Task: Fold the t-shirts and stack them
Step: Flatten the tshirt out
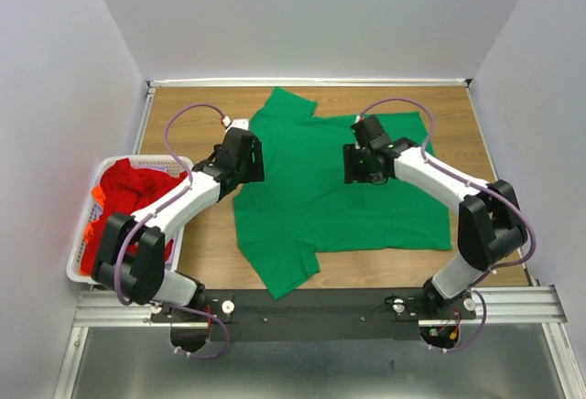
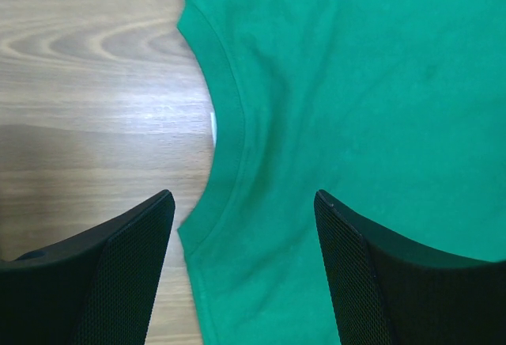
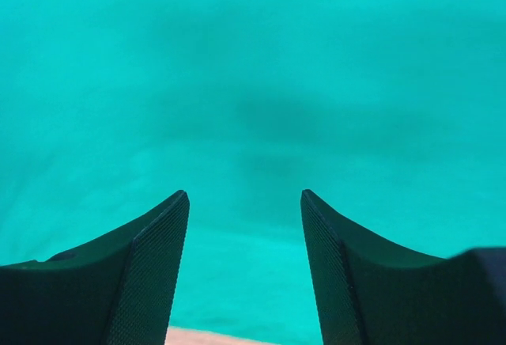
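Observation:
A bright green t-shirt (image 1: 334, 188) lies spread flat on the wooden table, its neck opening toward the left. My left gripper (image 1: 249, 159) hovers over that collar (image 2: 229, 123), open, one finger over bare wood and the other over cloth (image 2: 243, 199). The right gripper (image 1: 356, 165) hangs over the middle of the green shirt, also open with nothing between its fingers (image 3: 243, 195); green cloth (image 3: 253, 84) fills almost its whole wrist view. Red and orange t-shirts (image 1: 128, 199) are heaped in the white basket at the left.
The white slatted basket (image 1: 81, 262) stands at the table's left edge beside the left arm. Bare wood (image 1: 206, 243) shows between the basket and the shirt. White walls close in the table at the back and both sides.

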